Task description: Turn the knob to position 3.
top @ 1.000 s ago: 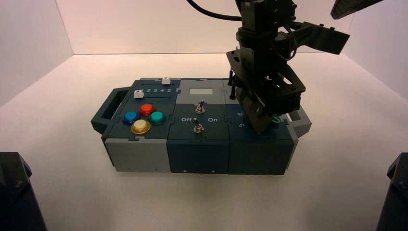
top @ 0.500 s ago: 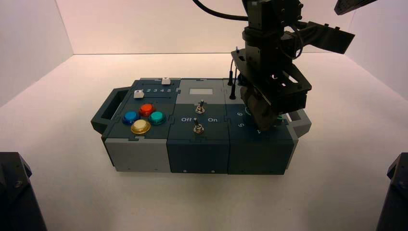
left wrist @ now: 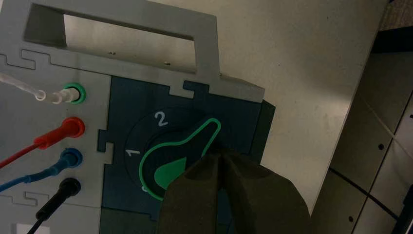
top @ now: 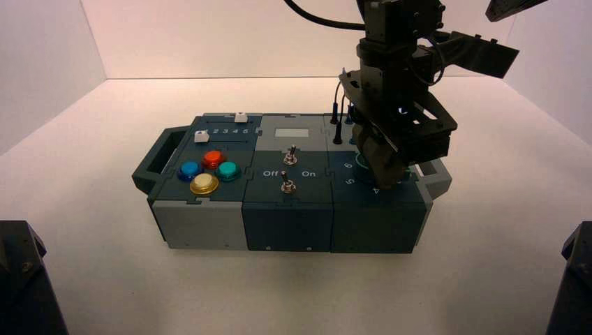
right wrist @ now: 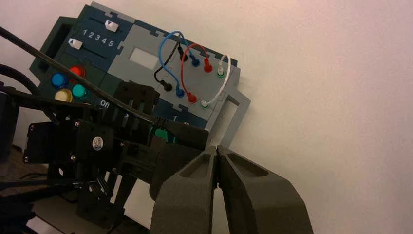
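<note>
Currently the left claw [left wrist: 221, 158] sits over the right end of the box [top: 209, 216], fingers pressed together with nothing between them, their joined tips touching or just beside the narrow pointer end of the knob [left wrist: 178, 158]. The knob lies directly under and ahead of that claw, on the dark dial panel, beside the grey handle [left wrist: 122, 29] and near the coloured wire plugs [left wrist: 68, 126]. Its pointer aims past the digit 2 [left wrist: 161, 118], toward the box edge; digit 1 [left wrist: 129, 152] sits further round. Judgement: the knob is rigid plastic on a stiff rotary detent, light but resistant to turning; a smooth rim may let the tips slip off. Best purchase looks to be a sideways push on the flank of the pointer near its tip, where leverage is greatest, or a pinch across the narrow neck. Hidden: position 3 is not visible in the left wrist view, likely beneath the claw's fingers or beyond the pointer; in the high view the arm covers the knob and most of the dial. Whether contact is actually made cannot be told. The right claw [right wrist: 216, 158] hangs well back and above, fingers pressed together, idle.
</note>
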Motion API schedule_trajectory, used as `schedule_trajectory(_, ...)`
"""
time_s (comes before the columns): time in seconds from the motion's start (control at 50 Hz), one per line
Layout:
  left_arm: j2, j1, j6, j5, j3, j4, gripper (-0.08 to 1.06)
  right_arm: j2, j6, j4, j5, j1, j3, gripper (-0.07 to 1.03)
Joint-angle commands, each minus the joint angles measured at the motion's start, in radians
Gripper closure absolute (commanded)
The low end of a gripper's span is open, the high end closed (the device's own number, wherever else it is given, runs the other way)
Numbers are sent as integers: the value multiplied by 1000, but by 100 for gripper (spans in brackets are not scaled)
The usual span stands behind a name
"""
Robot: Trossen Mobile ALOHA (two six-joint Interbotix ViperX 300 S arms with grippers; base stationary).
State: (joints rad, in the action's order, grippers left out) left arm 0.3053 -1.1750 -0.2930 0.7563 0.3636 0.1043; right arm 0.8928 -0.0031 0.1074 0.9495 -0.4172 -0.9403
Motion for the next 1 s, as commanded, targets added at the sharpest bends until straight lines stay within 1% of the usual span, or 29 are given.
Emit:
schedule_trajectory(0.02,-15,-3,-9,6,-25,0,101,-3,2,-2,-8,0,15,98)
schedule_trajectory(0.24,-35,-8,-8,8,0,0,101,-3,2,-3,-8,0,15,98)
schedule_trajectory(0.4,-80,-9,-3,2,46,2,101,0,0,-6,-8,0,17,98)
schedule_trajectory(0.5,-126,-9,0,-21,98,2,101,12,2,-6,-8,0,17,98)
schedule_trajectory(0.54,-138,-9,2,-26,109,2,101,17,2,-6,-6,0,17,98)
schedule_trajectory(0.76,-236,-9,20,-38,166,2,101,28,0,-5,6,0,21,98)
schedule_trajectory(0.8,-272,-5,23,-37,187,0,101,28,0,-6,6,0,21,98)
schedule_trajectory(0.86,-314,12,40,-35,212,0,101,26,-2,-6,6,0,21,98)
schedule_trajectory(0.88,-314,12,40,-35,212,0,101,26,-2,-6,6,0,21,98)
schedule_trajectory(0.92,-347,26,54,-37,230,0,101,26,-3,-6,6,0,21,98)
schedule_trajectory(0.98,-394,48,58,-37,258,0,101,25,-5,-6,6,0,21,98)
schedule_trajectory(1.0,-394,48,58,-37,258,0,101,25,-5,-6,6,0,21,98)
